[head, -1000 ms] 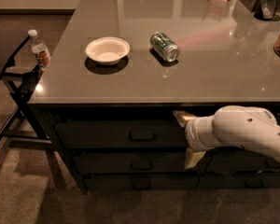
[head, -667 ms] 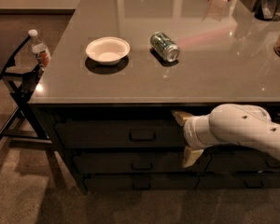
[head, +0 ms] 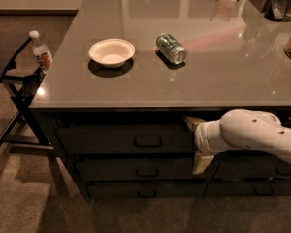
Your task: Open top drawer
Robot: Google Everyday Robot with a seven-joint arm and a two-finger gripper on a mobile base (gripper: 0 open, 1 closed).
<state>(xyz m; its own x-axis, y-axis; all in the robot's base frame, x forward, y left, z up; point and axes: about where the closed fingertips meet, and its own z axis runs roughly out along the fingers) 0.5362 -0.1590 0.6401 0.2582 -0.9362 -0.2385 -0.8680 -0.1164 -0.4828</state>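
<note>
The top drawer (head: 116, 140) is a dark grey flat front just under the countertop, with a small black loop handle (head: 148, 141) at its centre. It looks shut, flush with the fronts below. My gripper (head: 198, 143) is in front of the cabinet, to the right of the handle and about level with it. One pale finger (head: 193, 124) points up by the counter's edge and the other (head: 201, 163) points down, spread well apart with nothing between them. The white arm (head: 254, 136) comes in from the right.
Two shallower drawer fronts (head: 136, 170) lie below the top one. On the grey countertop (head: 194, 76) sit a white bowl (head: 112, 52) and a green can (head: 171, 48) on its side. A water bottle (head: 40, 51) stands on a black chair (head: 17, 89) at the left.
The gripper and arm have shifted slightly down. The drawer has not moved.
</note>
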